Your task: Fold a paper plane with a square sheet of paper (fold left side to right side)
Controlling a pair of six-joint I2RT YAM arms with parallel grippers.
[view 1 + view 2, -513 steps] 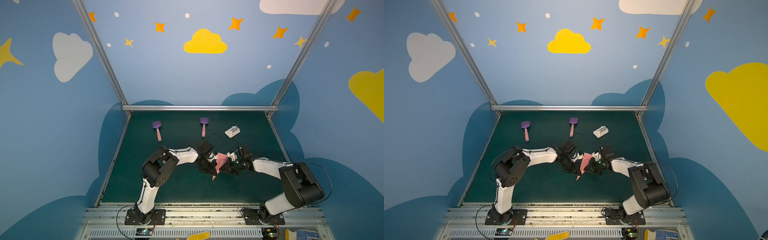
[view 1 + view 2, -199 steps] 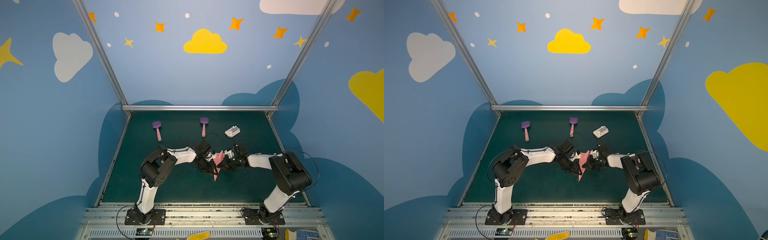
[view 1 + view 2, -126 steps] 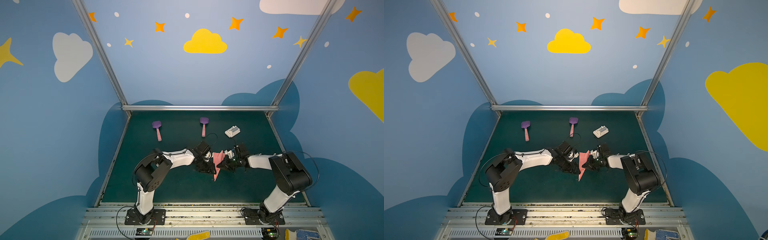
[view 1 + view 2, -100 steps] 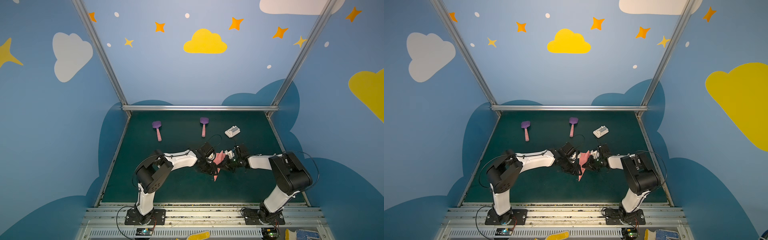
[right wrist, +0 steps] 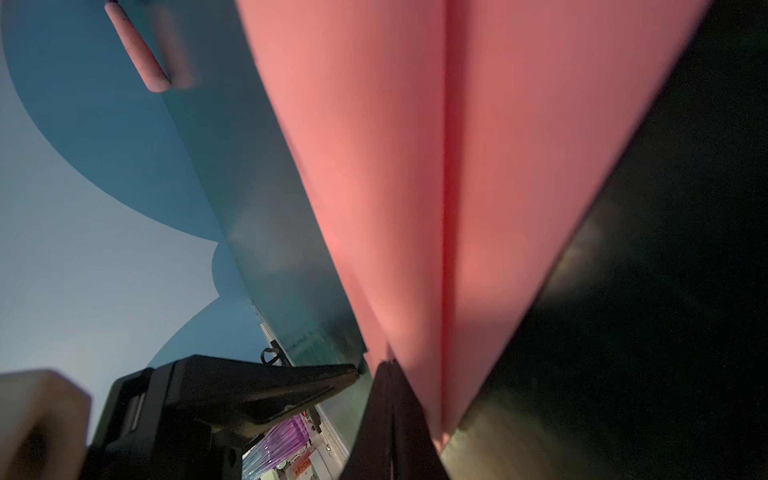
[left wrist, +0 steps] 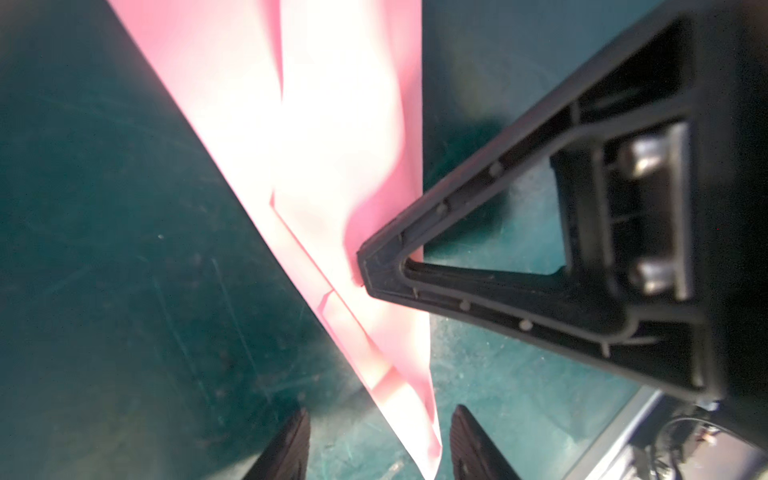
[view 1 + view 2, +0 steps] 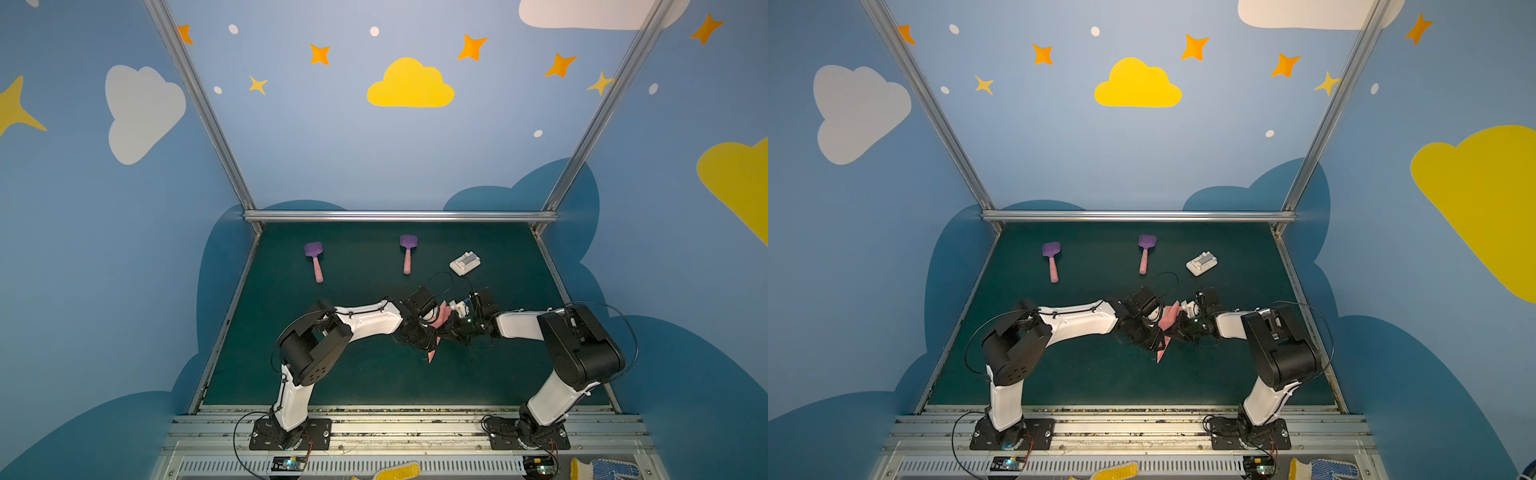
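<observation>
The paper plane (image 7: 442,312) (image 7: 1169,315), a slim salmon-pink dart folded from the square sheet of paper, hangs above the green mat at mid-table, nose (image 7: 431,356) pointing toward the front. My right gripper (image 7: 451,328) (image 5: 388,374) is shut on its folded edge; the left wrist view shows that same gripper (image 6: 365,266) pinching the paper (image 6: 332,145). My left gripper (image 7: 429,341) (image 6: 380,440) is open, with its fingers (image 6: 291,444) on either side of the narrow nose end and a gap on each side. The wings (image 5: 415,166) spread above the right jaws.
Two purple spatulas with pink handles (image 7: 316,262) (image 7: 407,257) lie toward the back of the mat, and a small white block (image 7: 464,263) lies to their right. A metal rail (image 7: 399,216) and blue walls close in the mat.
The right gripper has kept its hold on the paper. The left arm's elbow has swung out and back, and its gripper has stayed at the plane's nose end.
</observation>
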